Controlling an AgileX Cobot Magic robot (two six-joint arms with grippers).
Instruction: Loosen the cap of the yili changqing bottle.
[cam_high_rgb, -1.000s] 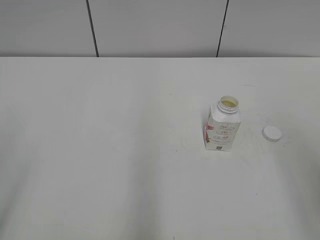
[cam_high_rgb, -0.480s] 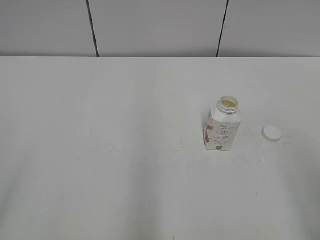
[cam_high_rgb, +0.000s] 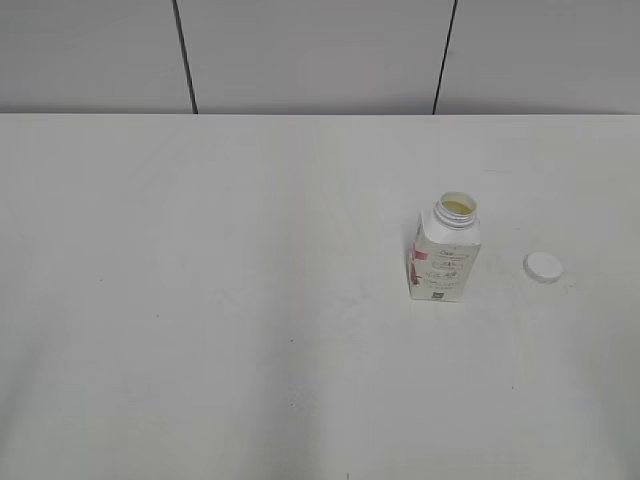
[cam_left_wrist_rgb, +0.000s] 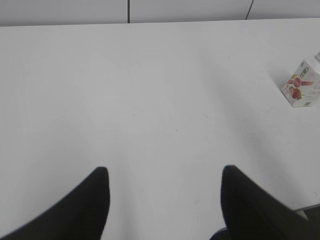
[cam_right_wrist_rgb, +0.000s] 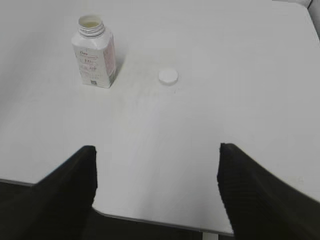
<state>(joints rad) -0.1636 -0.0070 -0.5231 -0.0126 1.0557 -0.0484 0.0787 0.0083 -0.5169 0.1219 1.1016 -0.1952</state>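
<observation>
The yili changqing bottle (cam_high_rgb: 444, 258) stands upright on the white table, right of centre, its threaded neck open and uncapped. It also shows in the right wrist view (cam_right_wrist_rgb: 94, 53) and at the right edge of the left wrist view (cam_left_wrist_rgb: 302, 85). The white cap (cam_high_rgb: 543, 266) lies flat on the table to the bottle's right, apart from it; it also shows in the right wrist view (cam_right_wrist_rgb: 168, 76). My left gripper (cam_left_wrist_rgb: 164, 175) is open and empty, far left of the bottle. My right gripper (cam_right_wrist_rgb: 156, 152) is open and empty near the table's front edge. Neither gripper appears in the exterior view.
The white table (cam_high_rgb: 200, 300) ends at a grey panelled wall (cam_high_rgb: 310, 50) at the back. Its front edge (cam_right_wrist_rgb: 165, 221) shows in the right wrist view just below the right jaws.
</observation>
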